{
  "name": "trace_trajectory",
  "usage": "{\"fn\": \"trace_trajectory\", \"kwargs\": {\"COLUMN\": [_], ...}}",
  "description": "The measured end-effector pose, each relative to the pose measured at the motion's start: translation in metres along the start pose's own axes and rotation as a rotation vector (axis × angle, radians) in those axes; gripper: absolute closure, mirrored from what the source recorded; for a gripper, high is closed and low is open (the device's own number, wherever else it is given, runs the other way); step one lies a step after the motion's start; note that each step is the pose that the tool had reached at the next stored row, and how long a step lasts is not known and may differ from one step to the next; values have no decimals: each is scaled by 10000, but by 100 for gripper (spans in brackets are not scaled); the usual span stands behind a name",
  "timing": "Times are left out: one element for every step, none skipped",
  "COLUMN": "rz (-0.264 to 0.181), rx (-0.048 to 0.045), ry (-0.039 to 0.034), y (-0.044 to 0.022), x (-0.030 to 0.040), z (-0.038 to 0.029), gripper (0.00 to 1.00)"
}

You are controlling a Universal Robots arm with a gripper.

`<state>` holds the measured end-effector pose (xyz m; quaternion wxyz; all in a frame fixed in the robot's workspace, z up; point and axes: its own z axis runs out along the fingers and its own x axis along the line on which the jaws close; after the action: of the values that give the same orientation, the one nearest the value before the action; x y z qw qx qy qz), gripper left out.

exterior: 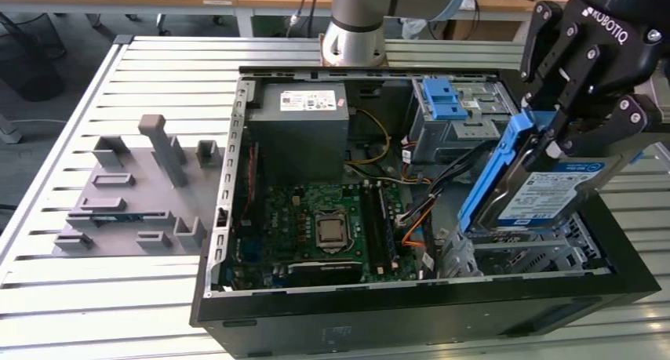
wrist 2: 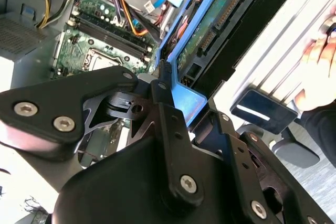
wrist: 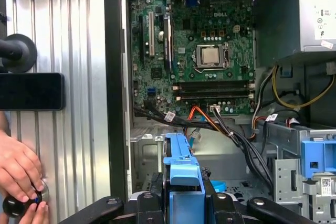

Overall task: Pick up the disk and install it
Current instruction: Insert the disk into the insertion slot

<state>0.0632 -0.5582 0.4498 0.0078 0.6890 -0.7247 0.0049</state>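
The disk [exterior: 544, 189], clamped tilted in the gripper [exterior: 581, 144], hangs over the open-topped drive bay [exterior: 529, 254], free way straight down there. Tight beside it: the cable bundle [wrist: 236, 139] crosses just next to the bay. Beyond stands the grey cage [exterior: 466, 131] with its blue latch [exterior: 445, 101]. Wide room above the motherboard [exterior: 325, 219]. Outside the case wall [wrist: 115, 77], a person's hand [wrist: 18, 169] rests on the table [wrist: 79, 51].

Counting one silver rectangular hard drive in a blue plastic rail frame [exterior: 550, 197], one black metal gripper [exterior: 579, 150], one open black computer case [exterior: 419, 301], one grey power-supply box [exterior: 304, 132], one green motherboard [exterior: 304, 219].
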Motion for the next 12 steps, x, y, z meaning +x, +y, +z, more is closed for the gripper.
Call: {"fn": "trace_trajectory", "kwargs": {"rz": [0, 0, 0, 0, -1, 0, 0, 0, 0, 0, 0, 1], "rx": [0, 0, 0, 0, 0, 0, 0, 0, 0, 0, 0, 0], "ry": [-1, -1, 0, 0, 0, -1, 1, 0, -1, -1, -1, -2], "y": [-12, -25, -37, -48, -58, -66, -72, -79, -86, -93, -96, -96], "x": [-1, -1, -2, -3, -3, -3, -4, -4, -4, -5, -5, -5], "z": [6, 11, 15, 19, 23, 26, 27, 30, 32, 34, 36, 39], "gripper": [63, 63, 63, 63, 63, 63, 63, 63, 63, 63, 63, 63]}}
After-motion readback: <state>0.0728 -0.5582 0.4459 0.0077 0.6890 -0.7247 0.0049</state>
